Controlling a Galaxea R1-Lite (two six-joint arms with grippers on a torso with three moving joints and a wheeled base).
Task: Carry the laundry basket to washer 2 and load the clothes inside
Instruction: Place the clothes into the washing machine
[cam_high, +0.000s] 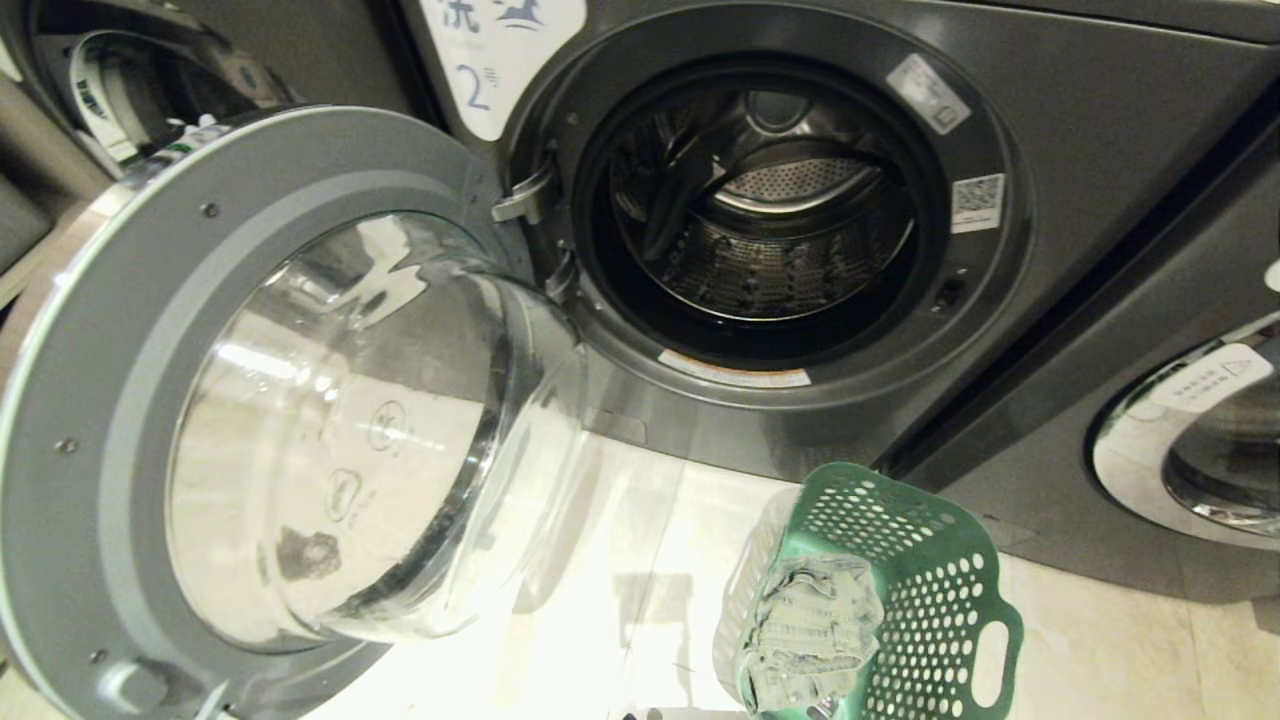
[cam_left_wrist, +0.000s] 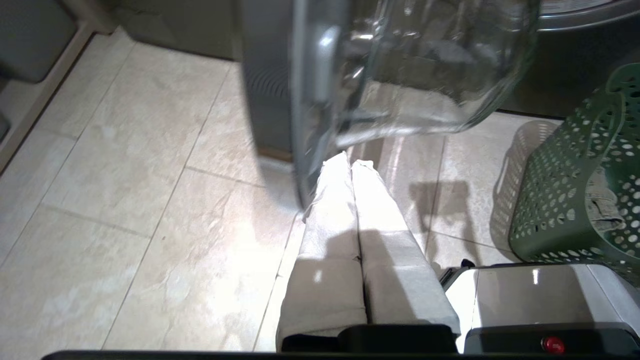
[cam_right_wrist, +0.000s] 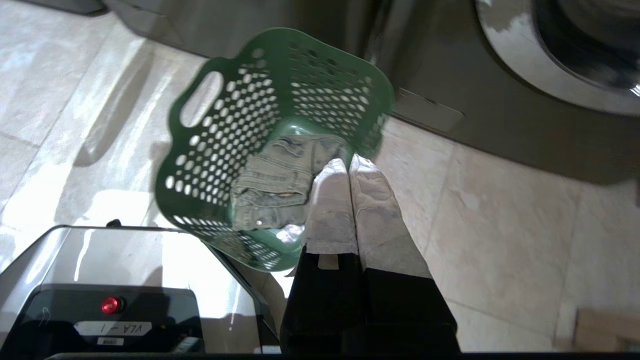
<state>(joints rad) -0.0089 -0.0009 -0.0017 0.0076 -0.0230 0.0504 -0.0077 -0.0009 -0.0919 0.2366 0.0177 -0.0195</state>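
The basket (cam_high: 900, 590) is sitting upright on the tiled floor (cam_high: 620, 600) just in front of washer 2 (cam_high: 1080, 130), below and to the right of its open drum (cam_high: 760, 210). The clothes (cam_high: 815, 630) are lying bundled inside the basket, on its bottom. The washer's door (cam_high: 250, 420) is standing swung wide open to the left, its glass bowl bulging out over the floor. Another washer (cam_high: 1190, 440) is showing at the right edge, its door shut. The right pincer (cam_right_wrist: 350, 167) is hanging over the basket's near rim, its fingers pressed together and pinching nothing. The left pincer (cam_left_wrist: 350, 162) is hanging beside the open door's lower edge, fingers likewise pressed together and empty.
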